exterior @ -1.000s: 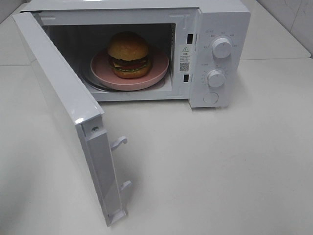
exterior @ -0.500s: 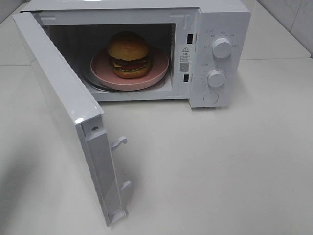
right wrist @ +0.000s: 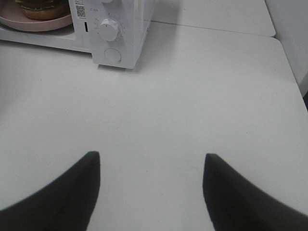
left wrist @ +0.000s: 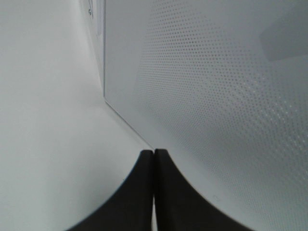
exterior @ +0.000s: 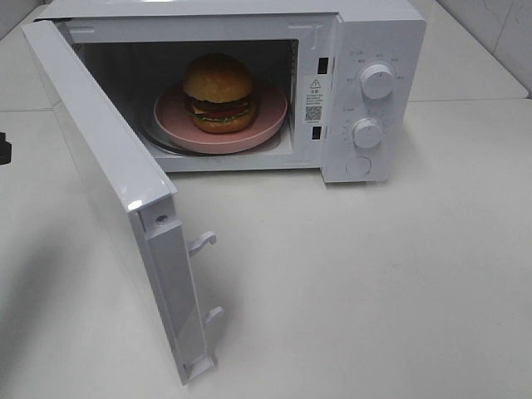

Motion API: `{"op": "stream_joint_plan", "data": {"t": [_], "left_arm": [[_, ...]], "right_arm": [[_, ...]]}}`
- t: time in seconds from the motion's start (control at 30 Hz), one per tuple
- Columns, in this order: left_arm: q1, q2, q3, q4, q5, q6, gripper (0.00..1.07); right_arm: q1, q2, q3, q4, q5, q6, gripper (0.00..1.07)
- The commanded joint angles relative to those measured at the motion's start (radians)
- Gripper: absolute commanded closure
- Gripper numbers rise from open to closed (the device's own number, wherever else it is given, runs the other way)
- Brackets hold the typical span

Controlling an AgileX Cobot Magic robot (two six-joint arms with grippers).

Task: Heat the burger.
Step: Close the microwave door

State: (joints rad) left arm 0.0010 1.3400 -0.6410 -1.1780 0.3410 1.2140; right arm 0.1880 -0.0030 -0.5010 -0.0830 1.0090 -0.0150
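The burger [exterior: 219, 91] sits on a pink plate [exterior: 270, 110] inside the white microwave [exterior: 378, 33], whose door [exterior: 100, 166] stands wide open toward the front left. The right wrist view catches the burger [right wrist: 43, 8] at its corner. My left gripper [left wrist: 154, 152] is shut with nothing in it, its tips just short of the door's dotted outer face [left wrist: 216, 96]. In the exterior view only a dark bit of the left arm [exterior: 3, 148] shows at the left edge. My right gripper [right wrist: 151, 159] hangs open and empty over the table, to the front right of the microwave.
The control panel carries two knobs [exterior: 377, 81] [exterior: 366, 132] and a round button [exterior: 358, 165]. Latch hooks [exterior: 202, 243] stick out of the door's free edge. White table [exterior: 374, 274] stretches in front and to the right.
A dark bit of the left arm has come into the exterior view at the left edge, behind the open door. Burger, plate and door have not moved.
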Motion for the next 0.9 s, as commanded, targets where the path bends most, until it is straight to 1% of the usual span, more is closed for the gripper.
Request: {"op": "stream_joint_plan", "data": {"t": [0.03, 0.07, 0.1, 0.13, 0.17, 0.23, 0.27, 0.3, 0.43, 0.5, 0.53, 0.57, 0.6, 0.67, 0.9], "left_arm": [[-0.035, 0.028, -0.030, -0.026, 0.002, 0.034, 1.06], [-0.074, 0.043, -0.045, -0.029, -0.008, 0.047, 1.06], [-0.074, 0.043, -0.045, -0.029, -0.008, 0.047, 1.06], [-0.120, 0.058, -0.062, -0.028, -0.044, 0.053, 1.06], [-0.120, 0.058, -0.062, -0.028, -0.044, 0.053, 1.06], [-0.178, 0.083, -0.079, -0.029, -0.120, 0.057, 1.06], [-0.178, 0.083, -0.079, -0.029, -0.120, 0.057, 1.06], [-0.202, 0.104, -0.089, -0.029, -0.146, 0.057, 1.06], [-0.232, 0.136, -0.111, -0.029, -0.157, 0.057, 1.06], [-0.268, 0.167, -0.141, -0.029, -0.159, 0.057, 1.06], [-0.268, 0.167, -0.141, -0.029, -0.159, 0.057, 1.06], [-0.290, 0.191, -0.159, -0.029, -0.159, 0.057, 1.06], [-0.290, 0.191, -0.159, -0.029, -0.159, 0.057, 1.06], [-0.320, 0.223, -0.186, -0.029, -0.164, 0.057, 1.06], [-0.371, 0.289, -0.240, -0.029, -0.196, 0.057, 1.06]], "right_arm": [[-0.005, -0.026, 0.002, -0.004, -0.013, -0.010, 0.48], [-0.005, -0.026, 0.002, -0.004, -0.013, -0.010, 0.48], [-0.005, -0.026, 0.002, -0.004, -0.013, -0.010, 0.48], [-0.005, -0.026, 0.002, -0.004, -0.013, -0.009, 0.48], [-0.005, -0.026, 0.002, -0.004, -0.013, -0.009, 0.48], [-0.005, -0.026, 0.002, -0.004, -0.013, -0.009, 0.48], [-0.005, -0.026, 0.002, -0.004, -0.013, -0.009, 0.48], [-0.005, -0.026, 0.002, -0.004, -0.013, -0.009, 0.48], [-0.005, -0.026, 0.002, -0.004, -0.013, -0.009, 0.48], [-0.005, -0.026, 0.002, -0.004, -0.013, -0.009, 0.48], [-0.005, -0.026, 0.002, -0.004, -0.013, -0.009, 0.48], [-0.005, -0.026, 0.002, -0.004, -0.013, -0.009, 0.48], [-0.005, -0.026, 0.002, -0.004, -0.013, -0.009, 0.48], [-0.005, -0.026, 0.002, -0.004, -0.013, -0.009, 0.48], [-0.005, -0.026, 0.002, -0.004, -0.013, -0.009, 0.48]]}}
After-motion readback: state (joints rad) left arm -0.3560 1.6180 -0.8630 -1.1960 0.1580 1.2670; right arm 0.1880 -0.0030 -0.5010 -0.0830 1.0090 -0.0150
